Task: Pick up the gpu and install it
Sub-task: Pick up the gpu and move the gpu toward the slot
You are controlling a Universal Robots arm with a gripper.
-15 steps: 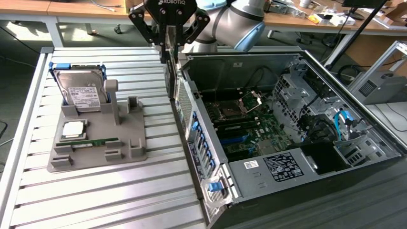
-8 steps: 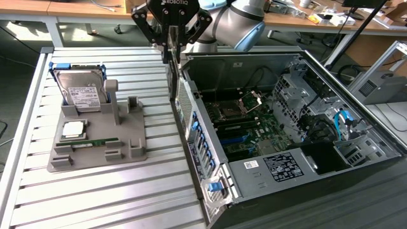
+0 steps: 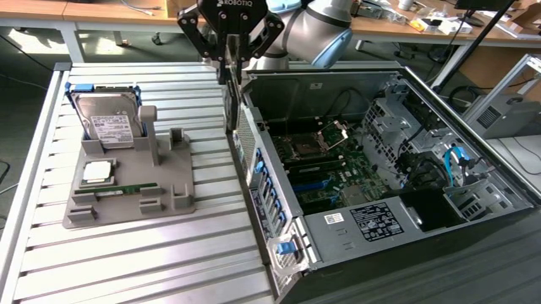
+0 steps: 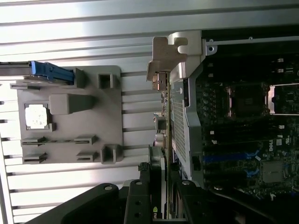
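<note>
— What is your hand doing right now?

— My gripper [image 3: 232, 60] is clamping the gpu [image 3: 227, 101]. My fingers [image 4: 140, 191] are pinching it by one end. It is hanging edge-on straight below my hand, with its silvery bracket [image 4: 166, 56] at the end away from me, just beside the rear wall of the open computer case [image 3: 321, 82].

— How many of each thing are you seeing?

— I am seeing one case, lying open below my hand and to the exterior view's right of it. To the exterior view's left, lower than my hand and well apart, one grey holder [image 3: 127, 209] is carrying three things. They are one hard drive [image 3: 110, 120] standing in a blue frame [image 3: 80, 88], one square processor chip [image 3: 99, 171] and one green memory stick [image 3: 118, 189].

— Any writing?

— ROBOTIQ is showing on my hand's body. The drive is wearing a white label and the case a black sticker [image 3: 381, 221]; I cannot read either.

— And the surroundings?

— Everything is sitting on a ribbed metal table [image 3: 152, 259]. Behind my hand, wooden benches [image 3: 85, 9] are running along the room, strewn with cables and small parts.
</note>
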